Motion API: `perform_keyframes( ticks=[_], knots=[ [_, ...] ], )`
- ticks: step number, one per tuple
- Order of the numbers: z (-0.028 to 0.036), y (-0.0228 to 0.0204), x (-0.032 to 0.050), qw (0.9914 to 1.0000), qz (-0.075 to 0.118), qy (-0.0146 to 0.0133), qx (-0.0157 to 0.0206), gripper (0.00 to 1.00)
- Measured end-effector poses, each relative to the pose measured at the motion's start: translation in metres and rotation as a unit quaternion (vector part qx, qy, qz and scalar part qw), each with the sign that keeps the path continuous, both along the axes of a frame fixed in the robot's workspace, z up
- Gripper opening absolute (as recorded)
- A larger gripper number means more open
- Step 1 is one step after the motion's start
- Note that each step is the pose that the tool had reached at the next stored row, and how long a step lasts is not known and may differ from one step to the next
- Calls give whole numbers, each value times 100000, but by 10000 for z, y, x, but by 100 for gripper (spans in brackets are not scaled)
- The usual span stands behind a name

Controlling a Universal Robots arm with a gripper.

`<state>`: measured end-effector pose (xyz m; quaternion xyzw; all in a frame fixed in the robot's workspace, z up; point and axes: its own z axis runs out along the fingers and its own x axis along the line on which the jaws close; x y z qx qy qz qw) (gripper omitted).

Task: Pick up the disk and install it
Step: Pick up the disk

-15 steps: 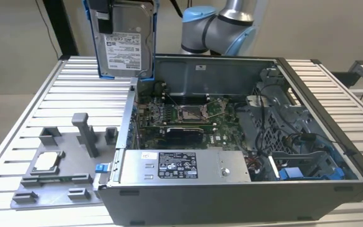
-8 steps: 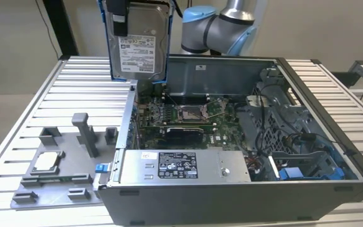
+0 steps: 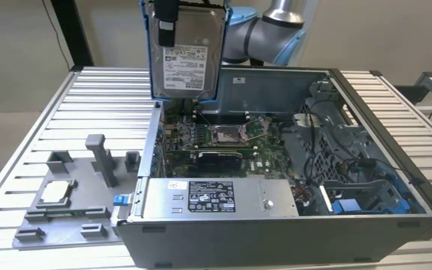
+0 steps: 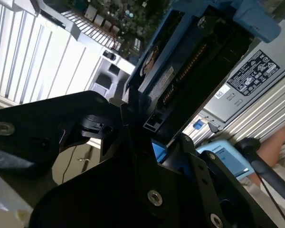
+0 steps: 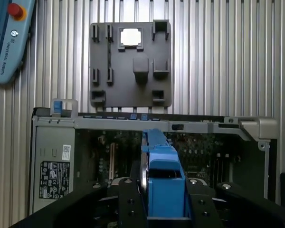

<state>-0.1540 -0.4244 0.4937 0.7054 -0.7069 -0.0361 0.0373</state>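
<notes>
Exterior view: we record the disk [image 3: 187, 56] upright, label toward the camera. In the first wrist view we note the gripper [image 5: 162, 192] pinching its blue bracket from both sides. It hangs over the open case [image 3: 276, 236].

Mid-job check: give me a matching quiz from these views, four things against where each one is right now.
Things:
1. disk
2. chip
3. silver box
4. grey tray

Places:
A. inside the case, along its near wall in the exterior view
B. held in the tool, up above the open case
C. on the slatted table, at the exterior view's left of the case
D. resting on the grey tray

Pairs: 1-B, 2-D, 3-A, 4-C.
</notes>
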Motion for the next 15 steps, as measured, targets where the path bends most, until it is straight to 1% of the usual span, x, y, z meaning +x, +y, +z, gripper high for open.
perform_keyframes(
  ticks=[15],
  knots=[
    [1,-159,671,100000,2,163,-5,0]
  ],
)
